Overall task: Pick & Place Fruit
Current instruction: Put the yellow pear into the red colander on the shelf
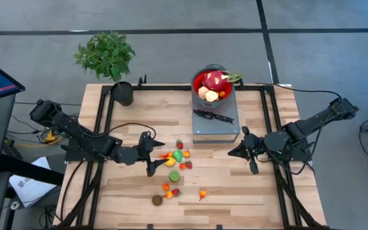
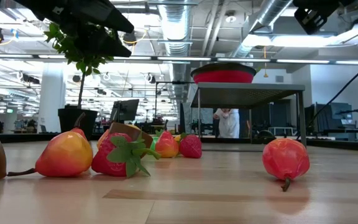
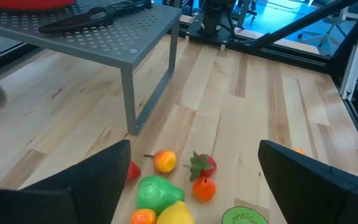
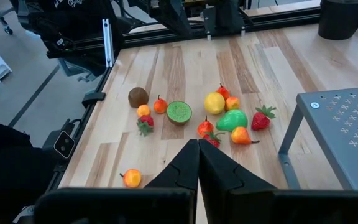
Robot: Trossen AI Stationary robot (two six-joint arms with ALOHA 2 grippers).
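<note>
Keeping my left pincer (image 1: 160, 157) spread wide just short of the fruit (image 1: 177, 155), I'd centre on one piece before clenching, right pincer (image 1: 240, 151) clenched empty.

1. A pale wooden plank table (image 1: 235, 185) with a black metal frame stands on a grey floor (image 1: 171, 16) crossed by dark lines.
2. A leafy green plant in a black pot (image 1: 122, 92) sits at the table's far left corner.
3. A grey perforated metal stand (image 3: 104, 37) occupies the far middle.
4. Overhead run silver ducts (image 2: 278, 15) and strip lights (all lit).
5. Dark monitors (image 2: 124, 111) fill the room behind, where a person in white (image 2: 229, 121) stands.
</note>
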